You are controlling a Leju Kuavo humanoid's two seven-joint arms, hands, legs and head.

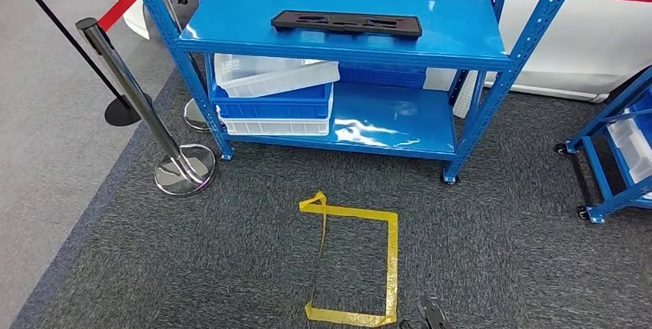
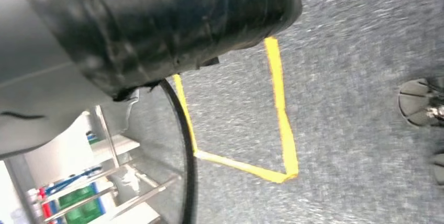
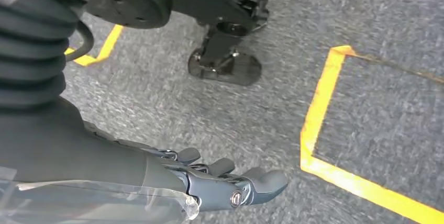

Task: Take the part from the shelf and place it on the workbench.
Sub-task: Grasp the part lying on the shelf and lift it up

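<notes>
Blue shelf [image 1: 461, 41] top: black part [image 1: 346, 23], well apart from right hand [image 3: 230, 185] fingers [image 3: 264, 180].

The head camera is looking forward and down at the blue shelf [image 1: 346, 44] and the yellow tape square [image 1: 355, 264] on the carpet. Both wrist cameras are hanging close above the carpet, pointing down, only the right one seeing that tape square [image 2: 277, 103] [image 3: 319, 114].

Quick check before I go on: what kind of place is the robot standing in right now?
Probably an exhibition or demo floor set up like a workshop. A blue metal shelf carries the black part and stacked plastic bins; a chrome barrier post fences the area, and a yellow tape square marks the grey carpet.
</notes>
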